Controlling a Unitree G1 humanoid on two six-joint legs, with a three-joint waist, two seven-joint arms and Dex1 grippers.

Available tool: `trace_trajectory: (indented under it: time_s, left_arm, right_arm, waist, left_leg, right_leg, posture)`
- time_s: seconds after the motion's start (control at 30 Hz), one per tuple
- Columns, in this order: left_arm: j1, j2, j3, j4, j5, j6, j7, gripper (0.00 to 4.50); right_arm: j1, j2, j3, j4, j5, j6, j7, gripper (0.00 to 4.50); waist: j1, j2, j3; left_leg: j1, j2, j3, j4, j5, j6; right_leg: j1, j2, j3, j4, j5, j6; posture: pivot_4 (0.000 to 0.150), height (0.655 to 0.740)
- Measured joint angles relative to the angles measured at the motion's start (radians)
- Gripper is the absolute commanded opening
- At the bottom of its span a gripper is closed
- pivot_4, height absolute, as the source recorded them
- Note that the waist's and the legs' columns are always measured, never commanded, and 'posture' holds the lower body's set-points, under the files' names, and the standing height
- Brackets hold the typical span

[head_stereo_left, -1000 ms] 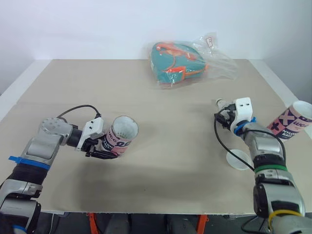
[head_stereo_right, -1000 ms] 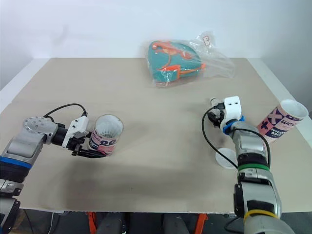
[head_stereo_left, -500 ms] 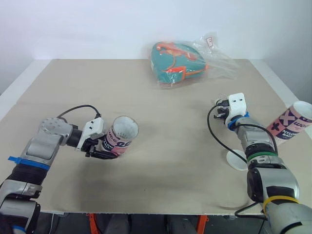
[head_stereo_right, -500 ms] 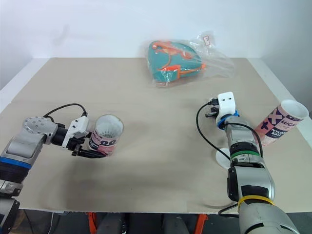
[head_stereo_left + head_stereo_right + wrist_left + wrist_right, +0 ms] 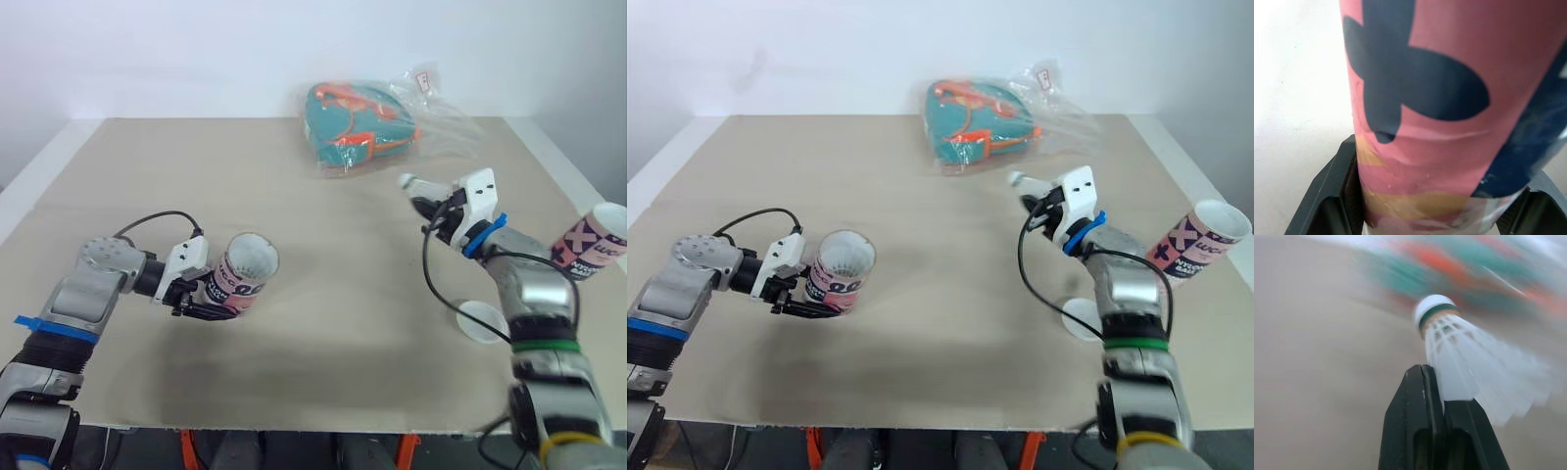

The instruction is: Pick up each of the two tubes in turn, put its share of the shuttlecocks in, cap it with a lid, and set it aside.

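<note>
The left gripper [image 5: 199,302] is clamped on the lower end of a printed tube [image 5: 245,273]. It's pink with big navy blobs and a tan band, and the glossy wrap is slightly wrinkled. The tube is tipped over the near-left part of the beige table [image 5: 323,245], its round open mouth facing up and to the right. The right gripper [image 5: 432,210] hangs above the right-middle, pinching a white feathery shuttlecock [image 5: 1469,367] by its skirt, and the rounded nose has a green band. The second tube [image 5: 594,249] stands upright at the right edge, and I can't tell if it's fully on the table. A flat round white lid [image 5: 480,320] sits near-right. A teal-and-orange bag [image 5: 358,125] in crinkly clear plastic is at the far side.
</note>
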Motion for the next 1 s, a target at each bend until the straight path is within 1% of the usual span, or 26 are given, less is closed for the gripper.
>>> trace_trajectory:
  time_s: [0.03,0.07,0.13,0.2,0.3,0.47,0.6,0.77,0.87,0.9,0.93,1.0]
  left_arm:
    - [0.004,0.0,0.002,0.001,-0.001,0.0,0.0,2.78]
    - [0.003,0.0,0.002,0.002,0.0,0.001,0.003,2.78]
    - [0.003,-0.002,0.002,0.003,0.002,0.001,0.009,2.78]
    - [0.002,-0.004,0.002,0.004,0.003,0.001,0.016,2.78]
    - [0.0,-0.005,0.001,0.008,0.002,0.001,0.015,2.78]
    - [-0.008,-0.007,-0.001,0.02,0.0,-0.004,0.002,2.78]
    - [-0.011,-0.008,-0.003,0.023,0.001,-0.006,-0.004,2.78]
    - [-0.012,-0.009,-0.002,0.025,0.001,-0.006,-0.002,2.78]
    - [-0.011,-0.01,-0.002,0.025,0.002,-0.006,0.001,2.78]
    - [-0.011,-0.011,-0.002,0.025,0.002,-0.006,0.002,2.78]
    - [-0.009,-0.011,-0.001,0.025,0.001,-0.006,0.003,2.78]
    - [-0.009,-0.012,-0.001,0.024,0.001,-0.006,0.003,2.78]
  right_arm:
    - [0.019,-0.032,0.027,-0.136,0.053,0.034,0.057,0.05]
    - [0.022,-0.05,0.045,-0.245,0.094,0.07,0.094,0.05]
    - [0.017,-0.056,0.067,-0.324,0.126,0.104,0.115,0.05]
    - [0.001,-0.066,0.116,-0.365,0.129,0.134,0.137,0.05]
    - [-0.035,-0.073,0.182,-0.382,0.095,0.139,0.158,0.05]
    - [-0.197,-0.063,0.359,-0.328,-0.074,0.073,0.226,0.05]
    - [-0.244,-0.031,0.408,-0.278,-0.121,0.036,0.266,0.05]
    - [-0.277,0.0,0.422,-0.249,-0.141,0.014,0.322,0.05]
    - [-0.308,0.021,0.449,-0.232,-0.143,0.019,0.359,0.98]
    - [-0.312,0.024,0.451,-0.227,-0.143,0.021,0.364,1.13]
    - [-0.315,0.035,0.453,-0.216,-0.143,0.031,0.369,1.13]
    - [-0.315,0.036,0.453,-0.215,-0.143,0.035,0.371,1.6]
  waist:
    - [0.001,0.0,0.0]
    - [0.0,-0.001,-0.001]
    - [0.0,-0.003,-0.001]
    - [0.0,-0.003,-0.001]
    - [-0.001,-0.003,-0.001]
    - [0.001,-0.003,-0.001]
    - [0.002,-0.003,-0.001]
    - [0.002,-0.003,-0.001]
    - [0.002,-0.003,-0.001]
    - [0.002,-0.003,-0.001]
    - [0.002,-0.003,-0.001]
    - [0.003,-0.003,-0.001]
  left_leg:
    - [0.001,0.0,-0.001,0.0,0.0,0.0]
    - [0.001,0.0,-0.002,0.0,0.0,0.0]
    - [0.002,0.001,-0.002,0.001,0.0,0.0]
    - [0.001,0.001,-0.001,0.003,0.0,0.0]
    - [0.001,0.001,0.001,0.004,0.0,0.0]
    - [0.0,0.001,0.0,0.004,0.0,0.0]
    - [0.0,0.0,0.0,0.003,0.0,0.0]
    - [0.0,0.001,0.0,0.003,0.0,0.0]
    - [0.0,0.001,-0.001,0.004,0.0,0.0]
    - [0.0,0.001,0.0,0.004,0.0,0.0]
    - [0.0,0.001,0.0,0.004,0.0,0.0]
    - [0.0,0.001,0.0,0.004,0.0,0.0]
  right_leg:
    - [0.001,0.0,0.0,0.0,-0.002,0.0]
    - [0.002,0.001,-0.002,0.0,-0.004,0.003]
    - [0.002,0.001,-0.002,0.0,-0.004,0.003]
    - [0.002,0.0,-0.001,0.0,-0.005,0.0]
    - [0.001,0.0,0.0,0.0,-0.004,0.0]
    - [0.0,0.0,-0.001,0.0,-0.004,0.001]
    - [0.0,0.0,-0.001,0.0,-0.003,0.003]
    - [0.0,0.0,-0.001,0.0,-0.003,0.003]
    - [0.0,0.0,-0.001,0.0,-0.003,0.004]
    - [0.0,0.0,-0.001,0.0,-0.003,0.004]
    - [0.0,0.0,-0.001,0.0,-0.003,0.004]
    - [0.0,0.0,-0.001,0.0,-0.003,0.004]
  posture:
    - [0.15,0.7387]
    - [0.15,0.7387]
    - [0.15,0.7387]
    - [0.15,0.7387]
    - [0.15,0.7387]
    - [0.15,0.7387]
    - [0.15,0.7387]
    - [0.15,0.7387]
    - [0.15,0.7387]
    - [0.15,0.7387]
    - [0.15,0.7387]
    - [0.15,0.7387]
